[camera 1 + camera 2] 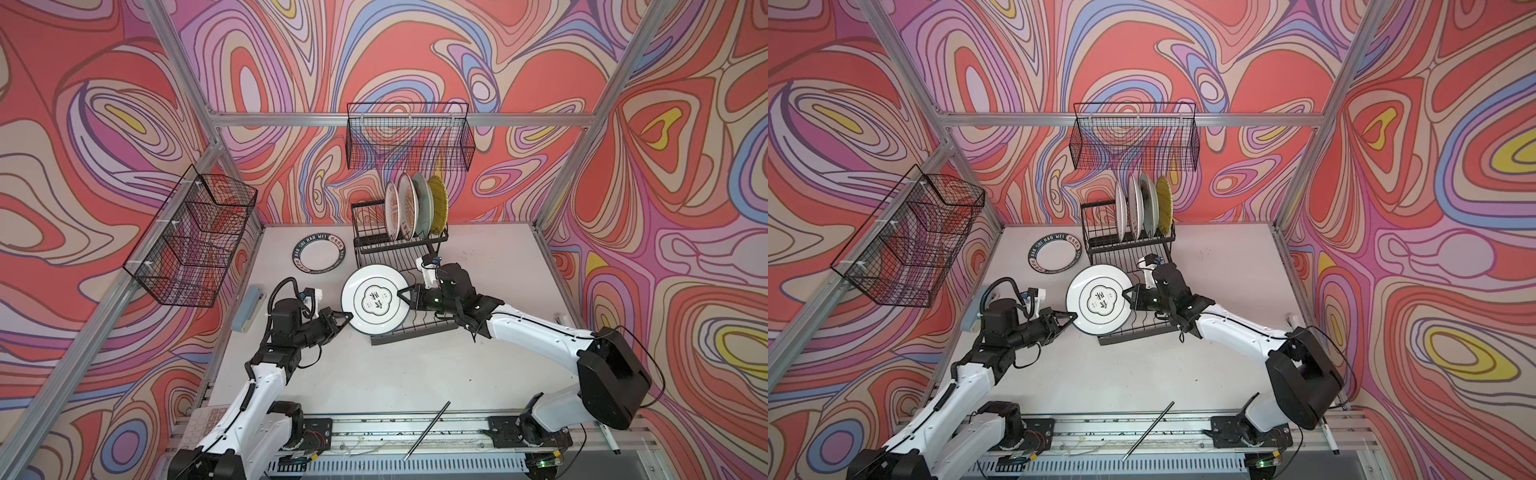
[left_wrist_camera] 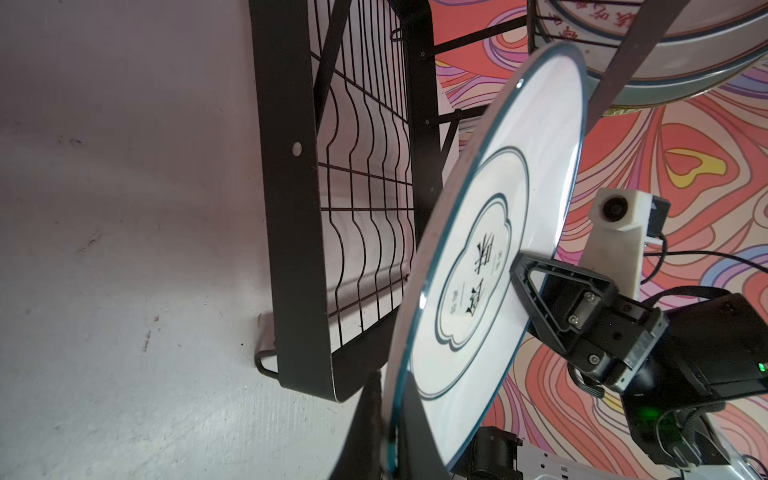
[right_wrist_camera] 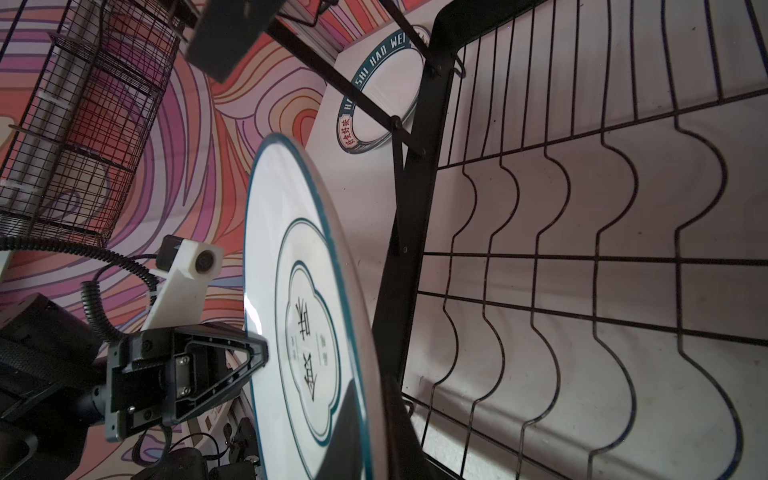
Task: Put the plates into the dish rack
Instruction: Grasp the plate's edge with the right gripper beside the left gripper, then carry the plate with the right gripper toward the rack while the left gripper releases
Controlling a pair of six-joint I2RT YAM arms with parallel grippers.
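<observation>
I've got the dark-ringed white round plate [image 1: 376, 300] mid-handover. My left gripper [image 1: 348, 318] pinches its rim at eight o'clock and my right gripper [image 1: 402, 294] pinches it at three. It hangs tilted over the lower tray of the black wire dish rack [image 1: 409, 333]. Next, I reckon, left lets go and right slots it. The under-fingers are hidden, and I can't tell whether the plate touches the wires.

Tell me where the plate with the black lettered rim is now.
In a top view the lettered plate lies flat on the table, just left of the dish rack.
</observation>
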